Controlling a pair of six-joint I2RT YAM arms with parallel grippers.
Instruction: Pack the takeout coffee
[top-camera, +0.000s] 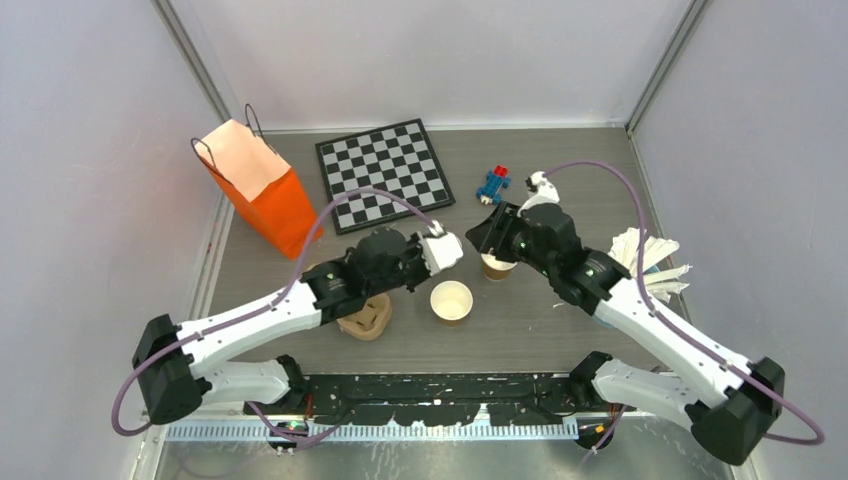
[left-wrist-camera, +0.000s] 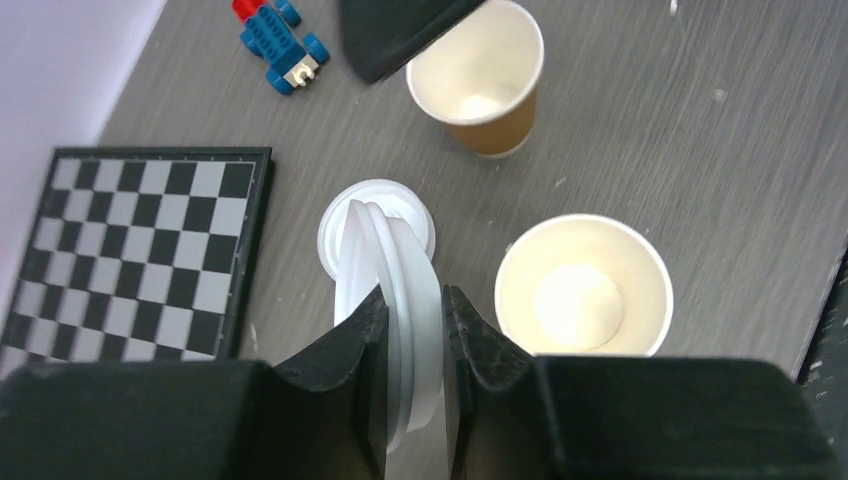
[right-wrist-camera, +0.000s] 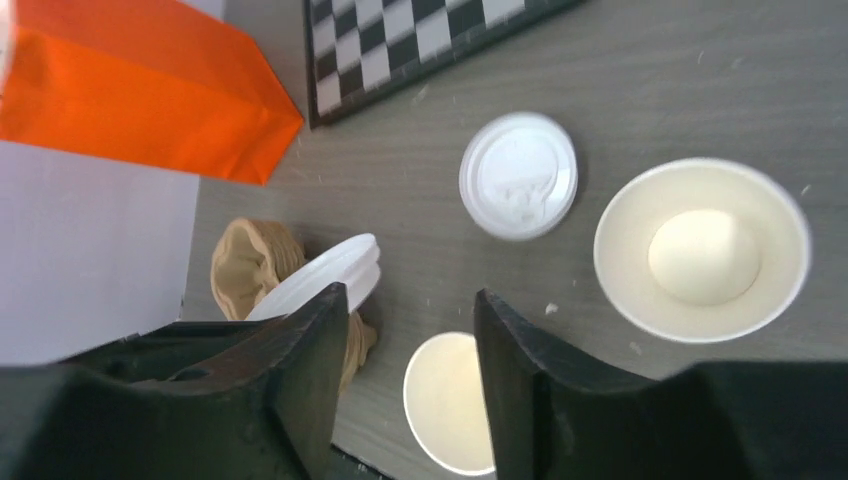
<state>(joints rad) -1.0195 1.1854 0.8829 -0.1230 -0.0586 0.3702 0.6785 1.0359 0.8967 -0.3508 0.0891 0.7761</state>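
From above, we see the left gripper (top-camera: 436, 250) near the middle of the table, closed on the held lids (top-camera: 447, 248), which are white. The right gripper (top-camera: 493, 240) is at its three o'clock, just over the far cup (top-camera: 497, 267). The near cup (top-camera: 451, 301) stands at six o'clock from the held lids. Both cups are upright and have no lid. From the left gripper, the tray (top-camera: 365, 318) is at eight o'clock under the arm, the bag (top-camera: 262, 190) at ten, the board (top-camera: 385, 175) at eleven and the toy (top-camera: 492, 184) at one.

In the left wrist view, the two fingers (left-wrist-camera: 365, 335) press the held lids (left-wrist-camera: 395, 255) on edge between them. The flat lid (left-wrist-camera: 336, 235) lies on the table behind them, at twelve o'clock. The far cup (left-wrist-camera: 480, 80) is at one o'clock, partly under the right gripper. The near cup (left-wrist-camera: 583, 285) is at three.

In the right wrist view, the right jaws stand apart and grip nothing. The near cup (right-wrist-camera: 445, 405) is below, at six o'clock between the fingers (right-wrist-camera: 310, 380). We cannot tell if they touch it. The flat lid (right-wrist-camera: 518, 175) is at one o'clock and the far cup (right-wrist-camera: 700, 250) at three. The held lids (right-wrist-camera: 325, 272) are at nine, with the tray (right-wrist-camera: 245, 262) just beyond.
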